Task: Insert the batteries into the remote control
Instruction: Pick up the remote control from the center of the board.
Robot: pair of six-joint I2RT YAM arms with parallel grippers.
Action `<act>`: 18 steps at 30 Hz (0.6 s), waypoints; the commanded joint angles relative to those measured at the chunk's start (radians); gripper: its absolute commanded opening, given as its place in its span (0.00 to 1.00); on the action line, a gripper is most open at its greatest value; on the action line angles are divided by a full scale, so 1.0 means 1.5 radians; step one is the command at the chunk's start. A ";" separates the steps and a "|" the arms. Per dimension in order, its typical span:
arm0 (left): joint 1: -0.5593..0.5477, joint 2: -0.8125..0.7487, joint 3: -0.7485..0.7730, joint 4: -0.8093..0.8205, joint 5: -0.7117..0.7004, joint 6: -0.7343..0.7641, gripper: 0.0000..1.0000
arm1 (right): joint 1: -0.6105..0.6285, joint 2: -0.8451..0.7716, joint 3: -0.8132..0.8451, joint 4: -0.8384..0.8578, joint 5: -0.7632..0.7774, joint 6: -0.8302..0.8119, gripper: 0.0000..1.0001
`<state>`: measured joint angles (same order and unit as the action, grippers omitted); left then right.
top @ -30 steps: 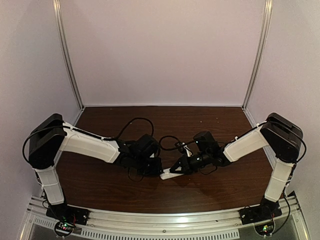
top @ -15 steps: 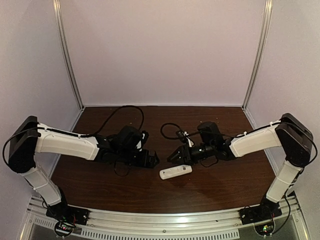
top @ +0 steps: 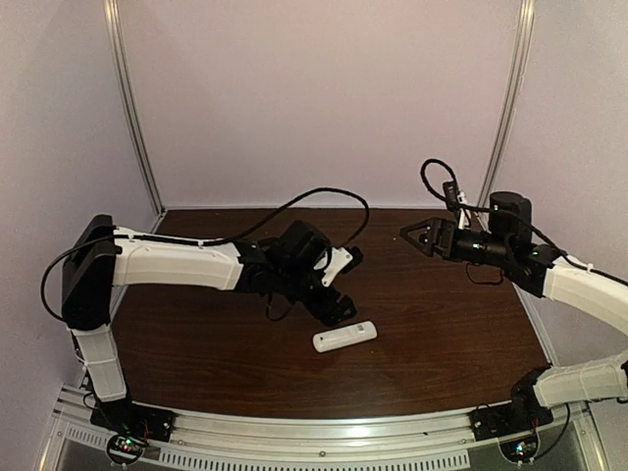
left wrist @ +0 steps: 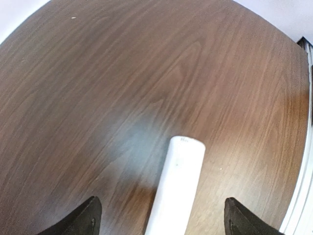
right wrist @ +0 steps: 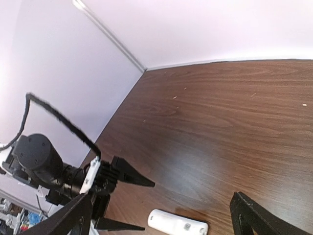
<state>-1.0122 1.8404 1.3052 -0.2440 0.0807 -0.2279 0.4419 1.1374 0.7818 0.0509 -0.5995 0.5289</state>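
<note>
The remote control (top: 344,337) is a small white oblong lying flat on the brown table, nothing touching it. In the left wrist view the remote control (left wrist: 178,186) runs lengthwise between my spread fingertips. My left gripper (top: 345,286) hovers open just behind and above it, empty. My right gripper (top: 406,235) is open and empty, raised high at the back right, far from the remote. From the right wrist the remote control (right wrist: 177,223) shows a small grey mark and a grille, with the left gripper (right wrist: 139,203) beside it. The batteries are out of view.
A metal rail (top: 324,432) runs along the near table edge and shows at the right of the left wrist view (left wrist: 308,147). Pale enclosure walls (top: 324,98) close the back and sides. A black cable (top: 314,201) loops above the left arm.
Both grippers opened and moved away from the remote, which still lies on the table. The right arm rose and drew back to the right; the left gripper lifted off and hovers behind the remote.
</note>
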 commanded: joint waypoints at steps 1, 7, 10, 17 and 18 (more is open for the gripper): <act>-0.028 0.111 0.123 -0.138 0.067 0.136 0.83 | -0.056 -0.082 -0.043 -0.072 0.067 -0.019 1.00; -0.048 0.220 0.247 -0.213 0.056 0.189 0.75 | -0.107 -0.124 -0.077 -0.081 0.012 -0.011 1.00; -0.049 0.254 0.272 -0.221 0.041 0.195 0.74 | -0.114 -0.138 -0.087 -0.081 0.011 -0.009 1.00; -0.049 0.300 0.300 -0.245 0.015 0.201 0.61 | -0.119 -0.137 -0.100 -0.070 0.004 0.003 1.00; -0.048 0.302 0.300 -0.245 0.017 0.202 0.59 | -0.118 -0.133 -0.102 -0.069 -0.001 0.004 1.00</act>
<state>-1.0874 2.2688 1.7260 -0.5766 0.1223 0.0486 0.2726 0.9325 0.6495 -0.0566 -0.5785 0.5270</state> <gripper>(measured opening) 0.622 0.995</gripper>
